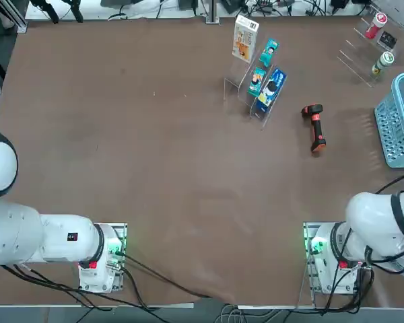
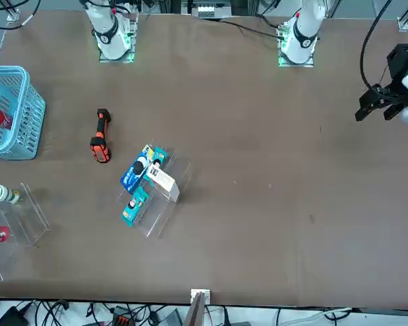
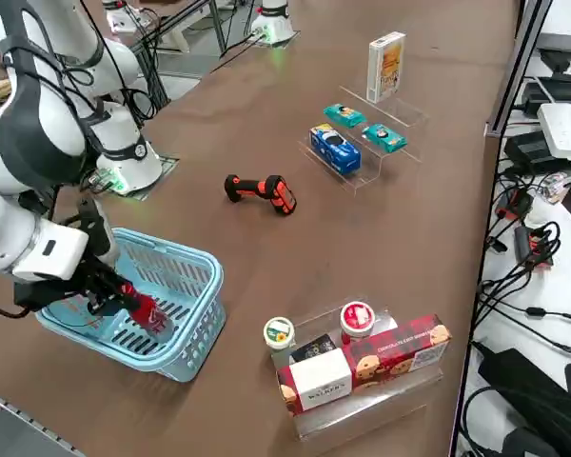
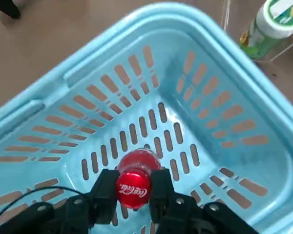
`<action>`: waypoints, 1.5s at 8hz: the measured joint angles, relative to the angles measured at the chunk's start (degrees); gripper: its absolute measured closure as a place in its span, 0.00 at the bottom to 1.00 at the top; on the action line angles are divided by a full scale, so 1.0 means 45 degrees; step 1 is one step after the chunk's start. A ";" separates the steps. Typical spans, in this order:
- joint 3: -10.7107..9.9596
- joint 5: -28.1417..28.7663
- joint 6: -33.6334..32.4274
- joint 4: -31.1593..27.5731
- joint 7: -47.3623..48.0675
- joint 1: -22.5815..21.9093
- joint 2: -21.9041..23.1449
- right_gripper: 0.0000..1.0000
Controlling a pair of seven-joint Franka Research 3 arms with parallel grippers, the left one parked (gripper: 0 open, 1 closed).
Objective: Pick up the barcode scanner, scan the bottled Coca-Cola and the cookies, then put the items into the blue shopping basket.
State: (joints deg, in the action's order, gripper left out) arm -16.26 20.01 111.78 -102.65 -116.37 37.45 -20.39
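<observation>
**Operator:** My right tool is clamped on the bottled Coca-Cola just below the cap, and it hangs inside the blue shopping basket. I haven't let go, so I judge the bottle nearly delivered but not set down.

**Observer:** And the rest of the job?

**Operator:** The barcode scanner lies on its side on the counter, between the basket and the clear stand. The cookies are upright on that stand, at its far end, well apart from the basket. As I read it, they are the main thing left to put in.

**Observer:** Which camera helps you most?

**Operator:** The wrist view shows the grip itself, with a finger on each side of the bottle's neck and the slotted floor beneath. The overhead view cuts the basket at its edge and misses the tool, but lays out scanner and stand. The side view shows the bottle tilted, low inside the basket's near wall.
</observation>
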 joint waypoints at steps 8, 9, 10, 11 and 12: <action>0.0092 0.0238 0.0095 0.0264 0.0025 0.0012 -0.0178 0.00; 0.0136 0.0245 -0.0253 0.0542 0.0340 -0.0036 -0.0122 0.00; 0.0203 0.0244 -0.0956 0.1012 0.0668 -0.0171 0.0000 0.00; 0.0248 0.0240 -0.1682 0.1584 0.1117 -0.0448 0.0185 0.00; 0.0278 0.0142 -0.2251 0.2117 0.1794 -0.0870 0.0444 0.00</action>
State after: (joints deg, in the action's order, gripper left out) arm -15.01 20.65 101.65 -93.12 -108.29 33.53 -18.39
